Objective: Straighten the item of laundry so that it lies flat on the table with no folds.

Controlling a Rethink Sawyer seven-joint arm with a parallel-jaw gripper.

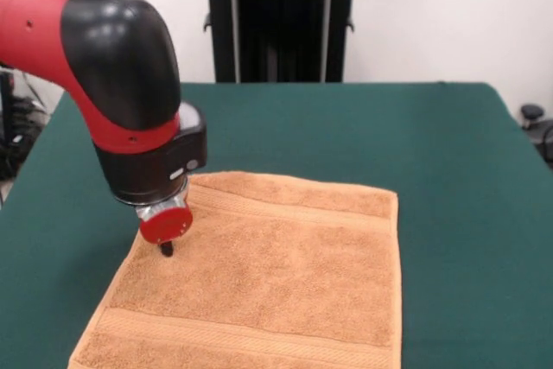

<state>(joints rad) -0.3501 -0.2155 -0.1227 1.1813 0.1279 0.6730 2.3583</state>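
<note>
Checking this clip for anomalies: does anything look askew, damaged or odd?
Nothing stands out. The towel lies spread on the green table, slightly skewed, its near edge cut off by the frame. The end effector sits at its left side.

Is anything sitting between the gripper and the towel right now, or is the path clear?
Nothing visible stands between them. The gripper is right down at the towel near its left edge, with only bare terry beneath its tip. Nothing else lies on the towel or on the green table around it.
</note>
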